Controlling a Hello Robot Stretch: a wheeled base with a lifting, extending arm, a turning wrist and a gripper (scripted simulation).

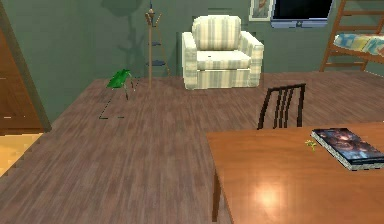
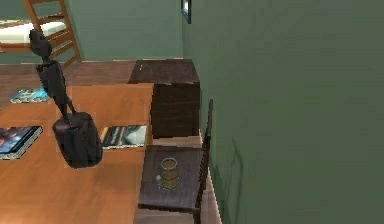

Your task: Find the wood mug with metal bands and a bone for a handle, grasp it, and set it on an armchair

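The claw's state cannot be told.

At the arm side view's bottom edge a dark chair point(image 2: 186, 192) is drawn up to the table point(image 2: 110, 105), with its back toward the green wall point(image 2: 290, 110). The mug point(image 2: 168, 173) stands upright on that chair's seat. It is a small brown cylinder with paler bands (the handle is too small to make out).

On the table a dark statue point(image 2: 76, 138), a thin figure on a rounded base, stands near the chair's side. 3 books point(image 2: 125, 136) lie flat there: 1 just beside the statue's base, 1 at the view's left edge, and 1 farther back. Past the chair a dark cabinet point(image 2: 172, 100) stands against the wall. A bunk bed point(image 2: 35, 35) is in the far corner, and a small frame point(image 2: 186, 9) hangs high on the wall.

In the forward view the table fills the lower right, with a book point(image 1: 347, 146) near its far corner and a 2nd chair point(image 1: 282, 106) behind it. The armchair point(image 1: 222, 52), pale and striped, stands by the far wall, well apart from the table across bare wood floor point(image 1: 130, 140). To its left are a thin stand point(image 1: 151, 40) and a low green thing point(image 1: 120, 78) on the floor. A TV point(image 1: 302, 10) hangs above the armchair's right
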